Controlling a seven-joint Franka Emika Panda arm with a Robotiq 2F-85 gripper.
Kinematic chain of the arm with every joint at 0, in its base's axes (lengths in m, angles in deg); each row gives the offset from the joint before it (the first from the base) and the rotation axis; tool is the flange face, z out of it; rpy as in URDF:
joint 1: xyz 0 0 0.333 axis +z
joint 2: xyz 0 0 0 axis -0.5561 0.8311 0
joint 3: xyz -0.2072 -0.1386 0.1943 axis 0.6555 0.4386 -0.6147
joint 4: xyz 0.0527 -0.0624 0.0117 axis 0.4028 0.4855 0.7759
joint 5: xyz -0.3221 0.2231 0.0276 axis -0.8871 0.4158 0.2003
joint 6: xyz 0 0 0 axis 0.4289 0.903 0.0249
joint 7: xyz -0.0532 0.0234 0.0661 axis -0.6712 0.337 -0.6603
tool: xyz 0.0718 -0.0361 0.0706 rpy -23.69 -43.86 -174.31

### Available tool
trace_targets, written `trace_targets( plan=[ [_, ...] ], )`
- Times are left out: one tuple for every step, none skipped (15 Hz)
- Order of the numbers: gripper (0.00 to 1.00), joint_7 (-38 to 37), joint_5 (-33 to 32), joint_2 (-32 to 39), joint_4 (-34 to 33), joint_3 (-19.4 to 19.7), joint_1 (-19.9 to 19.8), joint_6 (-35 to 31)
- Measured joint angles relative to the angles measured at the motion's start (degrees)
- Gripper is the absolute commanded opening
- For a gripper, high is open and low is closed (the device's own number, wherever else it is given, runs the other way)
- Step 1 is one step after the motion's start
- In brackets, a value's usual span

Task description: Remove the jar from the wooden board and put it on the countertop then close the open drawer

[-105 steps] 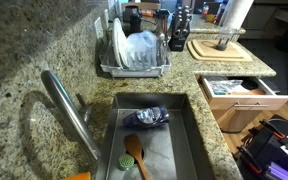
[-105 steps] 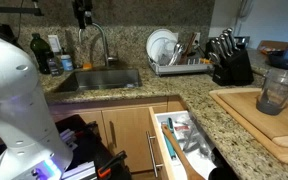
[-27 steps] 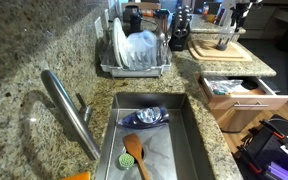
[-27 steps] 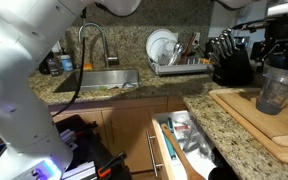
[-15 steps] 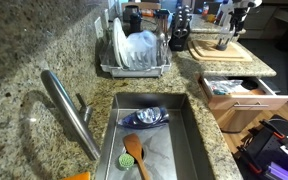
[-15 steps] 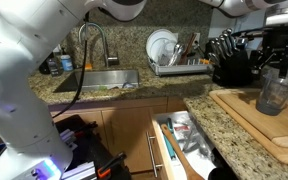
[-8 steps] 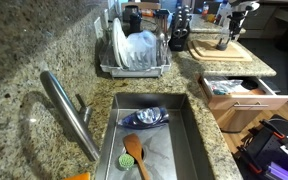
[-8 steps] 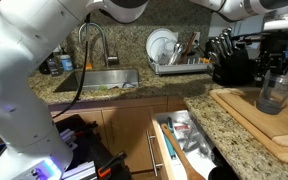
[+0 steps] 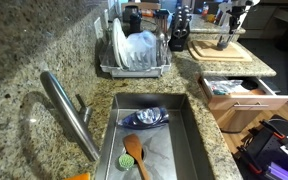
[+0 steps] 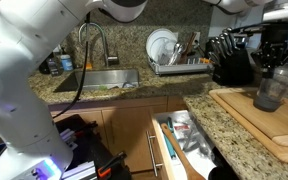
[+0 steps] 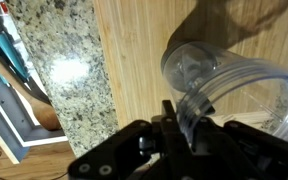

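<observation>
Jaws snap in: wide a second ago, the gripper (image 10: 271, 66) now clamps onto the rim of the jar (image 10: 271, 92) directly below it. That's the grasp made, by my read. The lift comes next, and nothing else of the task is done yet.

Countertop (image 10: 219, 118) granite stretches out beside the tool, the likely set-down ground. Lower and off to one side, the drawer (image 10: 179, 150) hangs open with flat items inside. Right under the tool, the wooden board (image 10: 246, 110) carries the jar, which stands upright on it.

Both exterior views show the arm's stance from afar, but the contact is too small to read there. Only the wrist view shows it: a dark finger (image 11: 174, 120) pressed against the glass wall at the jar's mouth, wood grain beneath.
</observation>
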Motion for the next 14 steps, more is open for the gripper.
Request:
trace_targets(
  plan=[
    [0.03,0.11,0.32,-0.42,-0.71,-0.17,0.19,0.64],
    [0.03,1.07,0.66,-1.33,-1.15,-0.61,0.35,1.75],
    [0.03,3.03,0.79,-2.71,-1.37,-1.19,0.60,3.28],
    [0.03,5.58,0.69,-4.48,-1.31,-1.63,1.14,5.48],
    [0.03,7.99,0.49,-6.51,-0.96,-1.84,2.00,7.78],
    [0.03,10.11,-0.16,-8.71,-0.07,-1.95,3.17,9.68],
    [0.03,12.09,-1.33,-11.03,1.54,-1.99,4.67,11.10],
    [0.03,13.83,-2.96,-13.39,3.81,-2.01,6.38,11.73],
    [0.03,15.29,-4.90,-15.50,6.36,-2.02,8.15,11.89],
    [0.03,16.43,-7.21,-17.45,9.03,-2.04,10.02,11.88],
    [0.03,17.37,-9.64,-19.15,11.70,-2.05,11.88,11.85],
    [0.03,18.05,-12.33,-20.65,14.45,-2.06,13.78,11.73],
    [0.11,18.70,-14.99,-21.97,17.17,-2.08,15.55,11.58],
    [0.11,18.91,-16.62,-23.23,19.85,-2.09,16.88,11.10]
  ],
)
